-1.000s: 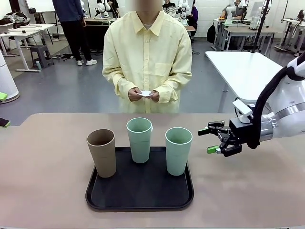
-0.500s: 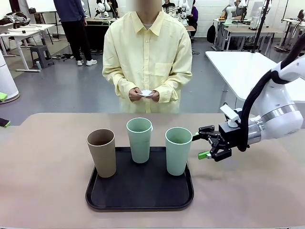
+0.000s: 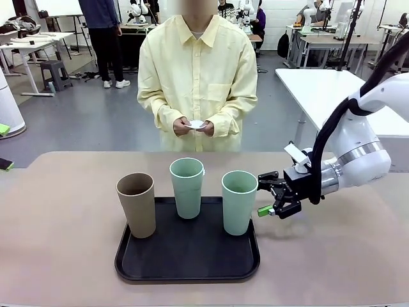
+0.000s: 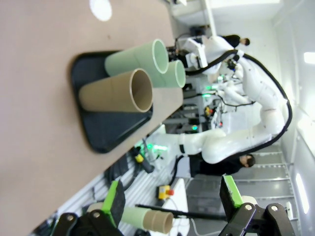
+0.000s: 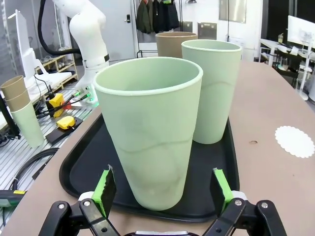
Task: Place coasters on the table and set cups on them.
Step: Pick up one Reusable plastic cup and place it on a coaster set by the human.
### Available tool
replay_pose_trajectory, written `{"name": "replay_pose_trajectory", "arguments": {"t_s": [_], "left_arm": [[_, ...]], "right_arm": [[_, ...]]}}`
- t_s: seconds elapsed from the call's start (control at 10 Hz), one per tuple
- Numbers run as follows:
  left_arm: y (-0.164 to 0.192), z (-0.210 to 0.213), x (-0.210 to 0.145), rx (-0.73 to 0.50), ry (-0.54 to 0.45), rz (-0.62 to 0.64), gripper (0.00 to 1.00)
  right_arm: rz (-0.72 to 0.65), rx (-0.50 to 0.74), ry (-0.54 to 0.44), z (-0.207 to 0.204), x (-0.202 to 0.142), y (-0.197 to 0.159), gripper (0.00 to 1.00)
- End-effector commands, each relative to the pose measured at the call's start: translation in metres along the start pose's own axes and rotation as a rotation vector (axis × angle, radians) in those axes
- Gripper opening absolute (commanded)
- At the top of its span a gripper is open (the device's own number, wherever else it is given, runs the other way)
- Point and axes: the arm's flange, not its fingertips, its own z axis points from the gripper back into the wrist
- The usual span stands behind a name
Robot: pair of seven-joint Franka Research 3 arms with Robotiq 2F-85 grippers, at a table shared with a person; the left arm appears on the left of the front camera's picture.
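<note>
Three cups stand on a black tray [image 3: 187,259] on the beige table [image 3: 57,256]: a tan one [image 3: 137,204] at left, a mint one [image 3: 187,187] behind, and a mint one [image 3: 239,201] at right. My right gripper [image 3: 262,194] is open, level with the right mint cup [image 5: 150,132] and just beside it, apart from it. In the right wrist view this cup stands right ahead of the green pads [image 5: 104,189]. The person's hands hold a white coaster [image 3: 195,125] over the far edge. Another coaster [image 5: 294,141] lies on the table beyond the tray. My left gripper [image 4: 172,196] is open and holds nothing.
The left wrist view shows the tray [image 4: 98,132] and the cups sideways, with a white coaster [image 4: 101,9] past them. Spare stacked cups [image 5: 22,113] stand off the table on the robot's side. A dark fingertip of my left gripper shows at the front view's left edge.
My right gripper has moved left across the table, from well clear of the tray to just beside the right mint cup. The cups and the person's hands have stayed put.
</note>
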Motion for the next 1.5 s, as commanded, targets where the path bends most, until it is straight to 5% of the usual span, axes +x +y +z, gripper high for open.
{"name": "replay_pose_trajectory", "arguments": {"t_s": [0.0,1.4], "left_arm": [[0.001,0.001,-0.001,-0.011,0.004,-0.018,1.0],[0.001,0.001,-0.001,-0.011,0.004,-0.018,1.0]], "right_arm": [[-0.029,-0.006,-0.008,-0.013,0.002,-0.007,1.0],[-0.015,0.062,-0.033,-0.059,0.003,-0.015,1.0]]}}
